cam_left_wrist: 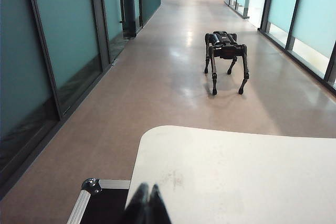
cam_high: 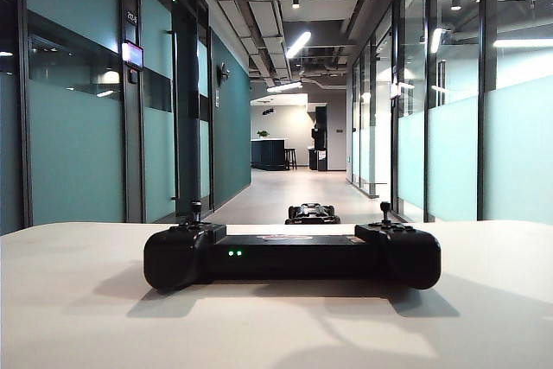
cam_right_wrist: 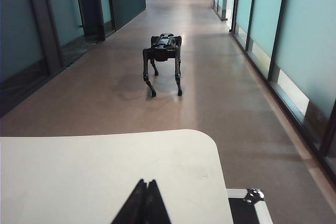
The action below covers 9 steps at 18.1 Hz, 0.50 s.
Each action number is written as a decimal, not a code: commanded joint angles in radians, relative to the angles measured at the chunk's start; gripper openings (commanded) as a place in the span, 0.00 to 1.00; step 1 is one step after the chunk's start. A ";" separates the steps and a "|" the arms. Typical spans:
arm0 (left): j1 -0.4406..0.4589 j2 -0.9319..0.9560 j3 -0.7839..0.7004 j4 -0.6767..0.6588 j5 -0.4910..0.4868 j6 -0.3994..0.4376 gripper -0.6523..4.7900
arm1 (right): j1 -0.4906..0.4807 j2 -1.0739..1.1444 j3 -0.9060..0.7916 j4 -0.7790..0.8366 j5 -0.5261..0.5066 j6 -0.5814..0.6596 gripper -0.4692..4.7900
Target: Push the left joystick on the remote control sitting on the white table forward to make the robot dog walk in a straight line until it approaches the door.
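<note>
The black remote control (cam_high: 292, 257) lies across the white table (cam_high: 78, 300) in the exterior view, two green lights lit on its middle bar. Its left joystick (cam_high: 196, 211) stands upright on the left end; a twin stick (cam_high: 385, 212) stands on the right end. Beyond the table the robot dog (cam_high: 312, 213) stands on the corridor floor, also seen as the robot dog (cam_left_wrist: 226, 56) and the robot dog (cam_right_wrist: 164, 59). My left gripper (cam_left_wrist: 147, 188) is shut over the white table (cam_left_wrist: 236, 177). My right gripper (cam_right_wrist: 146, 183) is shut over the white table (cam_right_wrist: 94, 171). Neither gripper shows in the exterior view.
A long corridor with teal glass walls (cam_high: 78, 127) runs away from the table to a far lounge with a dark counter (cam_high: 268, 154). A black case with metal corners (cam_left_wrist: 94, 192) sits below the table's edge, and another such case corner (cam_right_wrist: 252, 196) shows at the other side.
</note>
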 commanded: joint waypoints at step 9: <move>0.000 0.000 0.023 0.041 0.009 -0.066 0.11 | 0.000 -0.002 0.006 0.063 0.011 0.021 0.08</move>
